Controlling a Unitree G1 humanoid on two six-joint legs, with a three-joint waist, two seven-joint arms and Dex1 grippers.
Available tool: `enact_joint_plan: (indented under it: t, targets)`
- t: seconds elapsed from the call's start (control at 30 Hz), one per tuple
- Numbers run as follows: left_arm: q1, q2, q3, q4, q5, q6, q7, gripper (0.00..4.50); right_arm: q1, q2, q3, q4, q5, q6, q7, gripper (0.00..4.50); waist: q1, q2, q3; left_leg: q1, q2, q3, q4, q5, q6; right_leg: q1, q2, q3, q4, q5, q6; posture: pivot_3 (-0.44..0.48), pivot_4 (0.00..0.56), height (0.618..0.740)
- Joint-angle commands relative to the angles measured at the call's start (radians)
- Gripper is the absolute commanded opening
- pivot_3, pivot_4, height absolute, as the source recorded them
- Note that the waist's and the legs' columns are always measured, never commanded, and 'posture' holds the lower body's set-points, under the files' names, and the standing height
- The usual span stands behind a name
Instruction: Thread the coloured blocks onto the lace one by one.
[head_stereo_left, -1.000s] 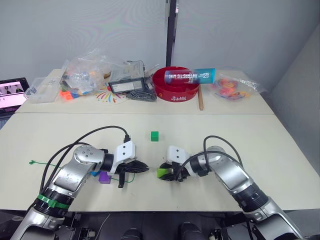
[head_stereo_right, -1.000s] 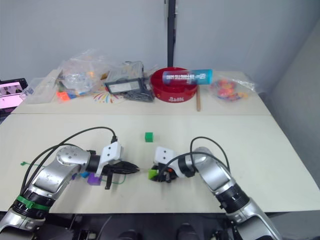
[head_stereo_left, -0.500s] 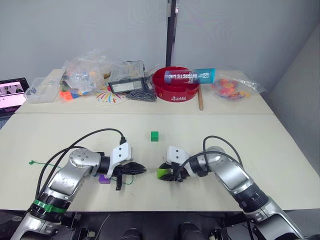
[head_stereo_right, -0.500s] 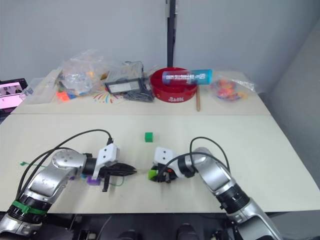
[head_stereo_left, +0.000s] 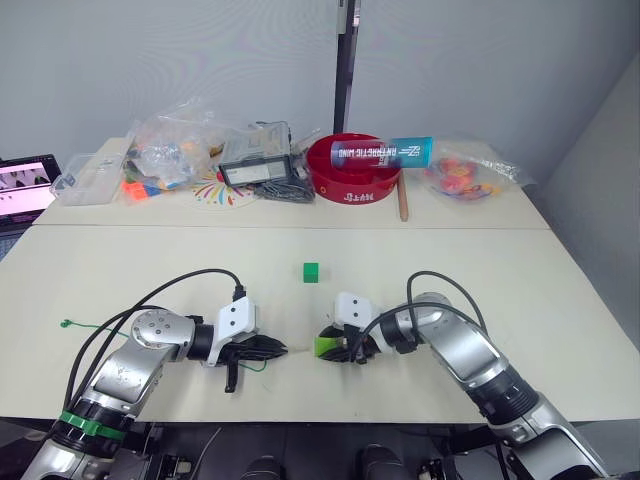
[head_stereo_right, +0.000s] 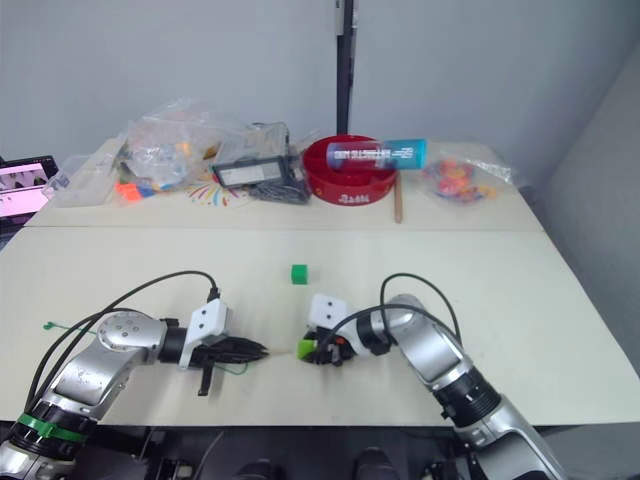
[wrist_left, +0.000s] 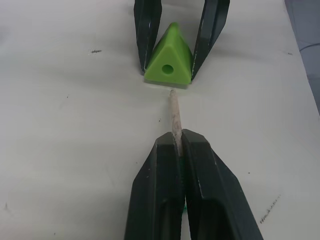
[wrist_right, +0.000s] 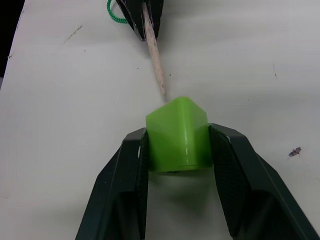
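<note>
Left end effector (wrist_left: 177, 145) drew back, pinching lace tip (wrist_left: 174, 112); right end effector (wrist_right: 177, 150) clamps light green block (wrist_right: 177, 132).

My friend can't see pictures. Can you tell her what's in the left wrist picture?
The left gripper pinches the lace's pale tip, aimed at the hole in a light green block. The right gripper holds that block on the white table.
</note>
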Motion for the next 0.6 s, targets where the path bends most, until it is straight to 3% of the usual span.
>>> enact_joint_plan:
  t: [0.03,0.6]
  targets:
    - [-0.011,-0.008,0.017,-0.020,-0.017,-0.009,0.004,0.00,0.021,-0.011,0.032,-0.008,0.009,0.020,0.011,1.30,0.000,0.000,0.000,0.000,0.000,0.000,0.000,0.000,0.000,0.000,0.000,0.000,0.000,0.000,0.000,0.000,0.150,0.731]
    - [-0.048,-0.027,-0.016,-0.068,-0.020,0.046,-0.007,0.00,0.027,-0.011,0.038,-0.018,0.010,0.037,0.007,1.30,0.002,0.000,0.000,0.000,0.000,0.000,0.000,0.000,0.000,0.000,0.000,0.000,0.000,0.000,0.000,0.000,0.150,0.731]
